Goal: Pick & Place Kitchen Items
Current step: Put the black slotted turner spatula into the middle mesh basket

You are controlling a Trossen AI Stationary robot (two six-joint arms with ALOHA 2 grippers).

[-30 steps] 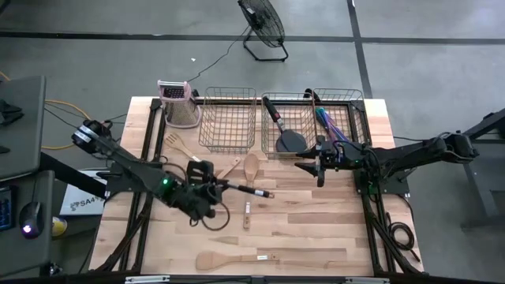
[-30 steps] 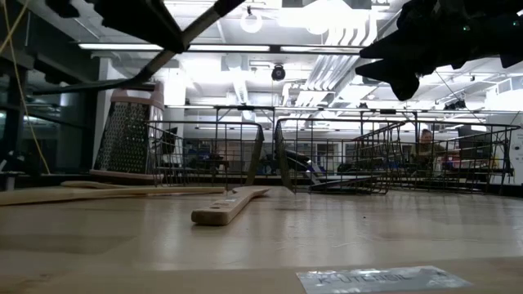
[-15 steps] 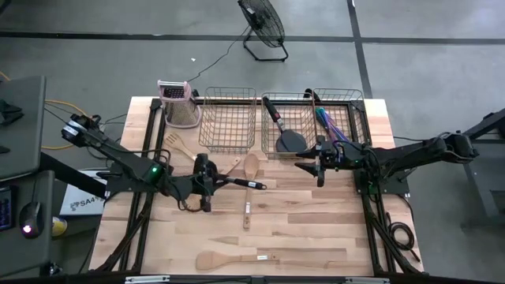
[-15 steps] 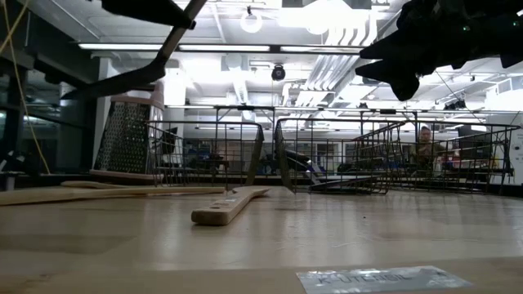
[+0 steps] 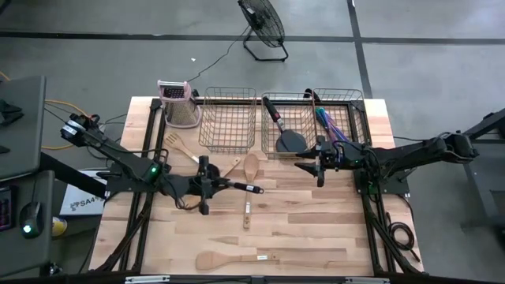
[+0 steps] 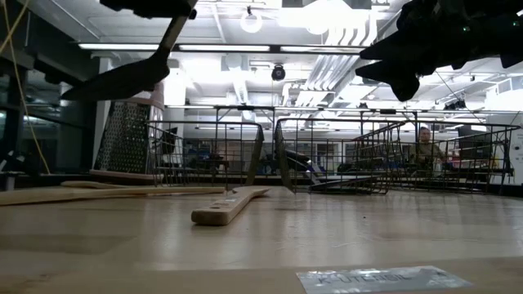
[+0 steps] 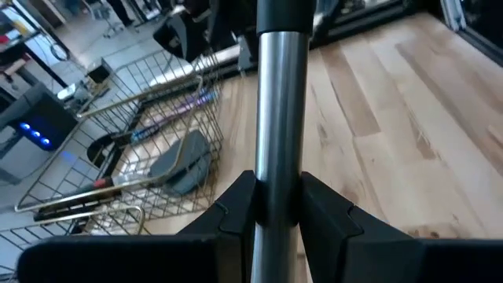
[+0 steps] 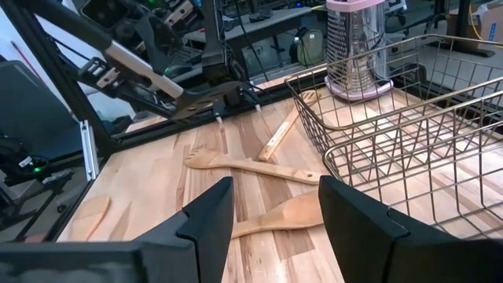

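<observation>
Label on desk (image 6: 98, 245): white sticker at near edge, print unreadable.
Left pincer (image 5: 207, 185): clamped on metal-shafted black spatula (image 5: 237, 187), held above desk, left of middle basket (image 5: 292, 125).
Right pincer (image 5: 319, 164): fingers spread, empty, just before middle basket.
Middle basket: wire mesh, holds black spatula.
Wooden spoon (image 5: 250, 167): flat on desk, before baskets.

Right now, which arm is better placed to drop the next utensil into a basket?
Left, probably. The left hand is shut on the black spatula, lifted off the table. The right hand hovers open and holds nothing beside the baskets.
</observation>
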